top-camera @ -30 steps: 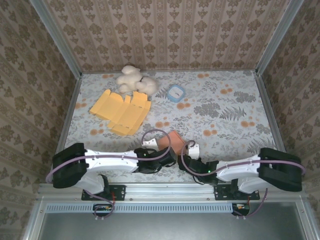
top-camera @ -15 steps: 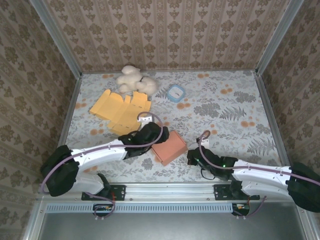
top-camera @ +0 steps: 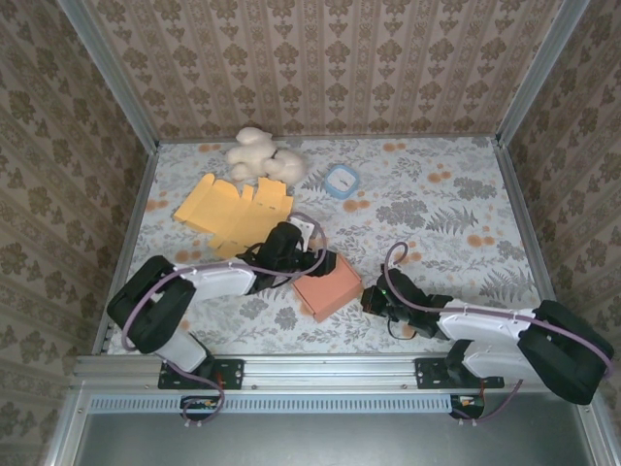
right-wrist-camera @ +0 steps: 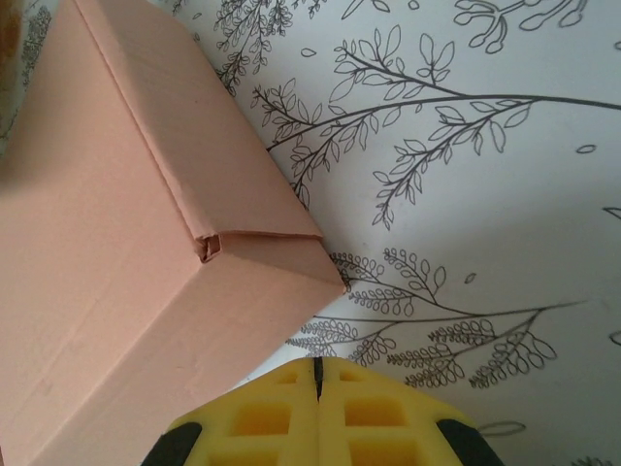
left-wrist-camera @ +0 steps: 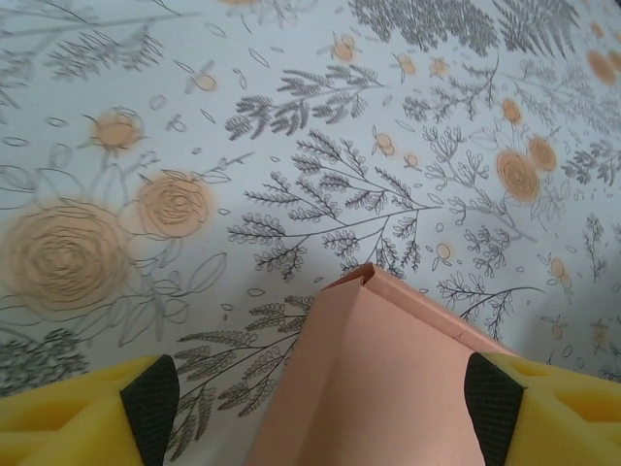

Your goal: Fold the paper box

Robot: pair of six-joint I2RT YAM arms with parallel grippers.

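Note:
The paper box (top-camera: 328, 285) is a closed pink carton lying flat on the flowered table, front centre. My left gripper (top-camera: 310, 254) hangs at its far left corner and is open. In the left wrist view the box (left-wrist-camera: 388, 388) lies between the wide-set yellow fingers (left-wrist-camera: 87, 417), with a gap of table beside the left pad. My right gripper (top-camera: 373, 299) sits just off the box's right corner and is shut, holding nothing. Seen from the right wrist, the gripper (right-wrist-camera: 317, 369) has its pads pressed together, with the box (right-wrist-camera: 126, 252) to the upper left, apart from them.
A flat yellow cardboard blank (top-camera: 235, 216) lies at the back left. A white plush toy (top-camera: 262, 158) and a small blue-rimmed round dish (top-camera: 342, 181) sit near the back wall. Patterned walls with metal rails enclose the table.
Both arms have unfolded from the front edge. The left gripper has come over the box's far left corner. The right gripper has shut and now lies beside the box's right corner.

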